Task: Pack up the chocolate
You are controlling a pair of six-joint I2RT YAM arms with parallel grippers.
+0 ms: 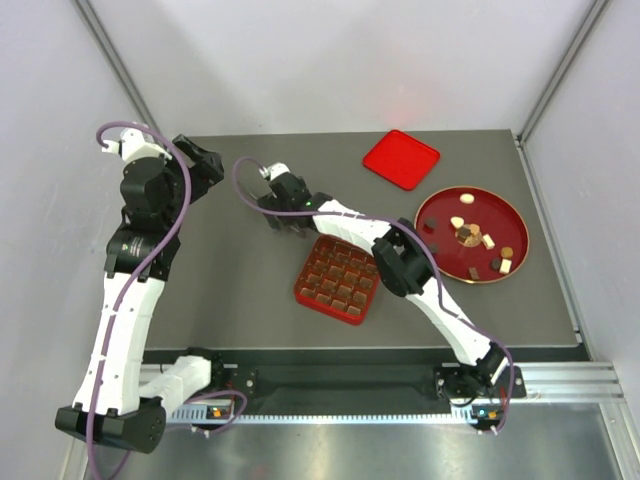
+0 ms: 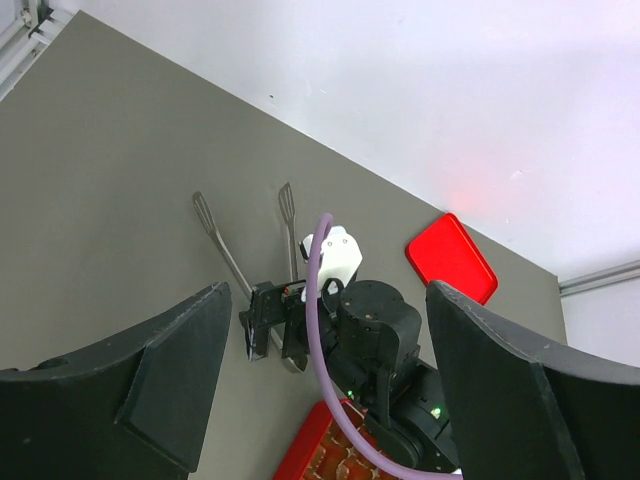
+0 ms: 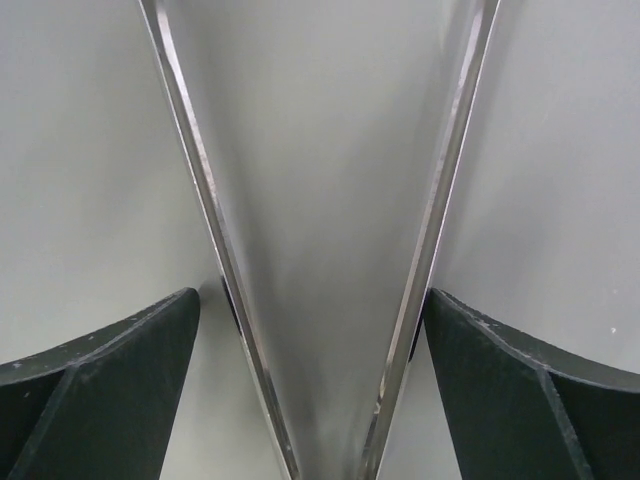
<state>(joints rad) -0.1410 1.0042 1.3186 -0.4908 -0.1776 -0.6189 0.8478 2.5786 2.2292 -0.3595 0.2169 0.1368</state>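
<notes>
The brown, tan and cream chocolate pieces (image 1: 466, 236) are seen on the round red plate (image 1: 418, 222) beside the red gridded tray (image 1: 305, 290), while metal tongs (image 2: 217, 243) on the grey table (image 1: 230, 270) are straddled by the spread right end effector (image 1: 285, 226), seemingly for pickup, and the spread left end effector (image 1: 207, 162) is parked near the far-left edge.

Left arm rears up, left gripper (image 1: 203, 160) spread wide; right arm reaches leftward, right gripper (image 1: 284, 222) pointing down, fingers apart.
</notes>
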